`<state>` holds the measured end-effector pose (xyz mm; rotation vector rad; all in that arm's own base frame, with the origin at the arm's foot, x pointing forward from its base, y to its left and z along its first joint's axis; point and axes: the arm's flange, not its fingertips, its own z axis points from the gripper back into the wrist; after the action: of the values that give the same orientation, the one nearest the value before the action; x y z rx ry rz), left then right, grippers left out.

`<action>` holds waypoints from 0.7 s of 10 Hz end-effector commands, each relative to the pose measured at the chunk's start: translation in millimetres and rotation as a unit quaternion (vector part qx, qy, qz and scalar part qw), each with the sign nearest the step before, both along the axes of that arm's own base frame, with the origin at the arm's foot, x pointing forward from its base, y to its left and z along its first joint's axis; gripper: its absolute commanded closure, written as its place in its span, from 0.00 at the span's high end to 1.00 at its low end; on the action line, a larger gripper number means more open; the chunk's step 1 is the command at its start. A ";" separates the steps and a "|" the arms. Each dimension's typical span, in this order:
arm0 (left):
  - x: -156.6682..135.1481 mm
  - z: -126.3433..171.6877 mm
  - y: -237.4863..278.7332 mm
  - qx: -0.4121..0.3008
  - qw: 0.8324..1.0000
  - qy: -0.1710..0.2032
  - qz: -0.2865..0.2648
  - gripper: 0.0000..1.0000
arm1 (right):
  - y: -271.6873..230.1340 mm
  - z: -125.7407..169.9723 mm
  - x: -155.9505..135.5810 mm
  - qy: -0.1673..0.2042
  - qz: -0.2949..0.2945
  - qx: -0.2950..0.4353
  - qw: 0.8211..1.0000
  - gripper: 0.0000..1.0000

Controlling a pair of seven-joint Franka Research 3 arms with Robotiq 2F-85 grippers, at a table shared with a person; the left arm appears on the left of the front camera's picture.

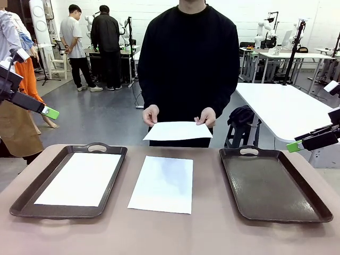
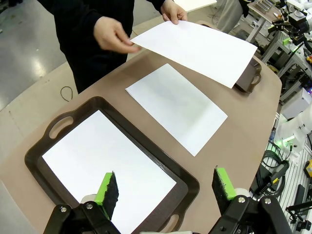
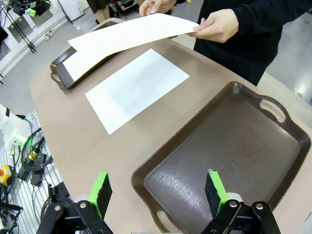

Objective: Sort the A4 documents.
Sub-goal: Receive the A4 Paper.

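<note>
My left pincer (image 2: 165,187), jaws apart, hangs over the trayed A4 sheet (image 2: 97,165); my right pincer (image 3: 158,190), likewise apart, over the bare tray (image 3: 243,141). Ahead of both, a second sheet (image 2: 178,107) lies on the table (image 2: 243,141); the person (image 2: 83,19) holds a third sheet (image 2: 195,46).

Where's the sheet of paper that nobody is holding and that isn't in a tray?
In the front view the loose sheet lies flat on the table, in the middle between the left tray and the right tray.

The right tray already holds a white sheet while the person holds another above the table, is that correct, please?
Not quite: the front view shows the right tray empty; the tray with a sheet in it is the left tray. The person does hold another sheet.
</note>
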<state>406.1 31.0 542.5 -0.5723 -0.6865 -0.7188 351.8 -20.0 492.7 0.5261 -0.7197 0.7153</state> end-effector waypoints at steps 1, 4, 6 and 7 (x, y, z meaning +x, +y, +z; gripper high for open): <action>-1.4 0.7 -0.3 0.000 1.000 -0.003 -0.008 1.00 | -0.4 -2.3 4.7 -0.006 0.007 0.008 1.000 1.00; -1.4 0.7 -0.3 0.000 1.000 -0.003 -0.008 1.00 | -0.4 -2.3 4.7 -0.006 0.007 0.008 1.000 1.00; -1.4 0.7 -0.3 0.000 1.000 -0.003 -0.008 1.00 | -0.4 -2.3 4.7 -0.006 0.007 0.008 1.000 1.00; -1.4 0.7 -0.3 0.000 1.000 -0.003 -0.008 1.00 | -0.4 -2.3 4.7 -0.006 0.007 0.008 1.000 1.00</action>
<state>406.1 31.0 542.5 -0.5723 -0.6865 -0.7188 351.8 -20.0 492.7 0.5261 -0.7197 0.7155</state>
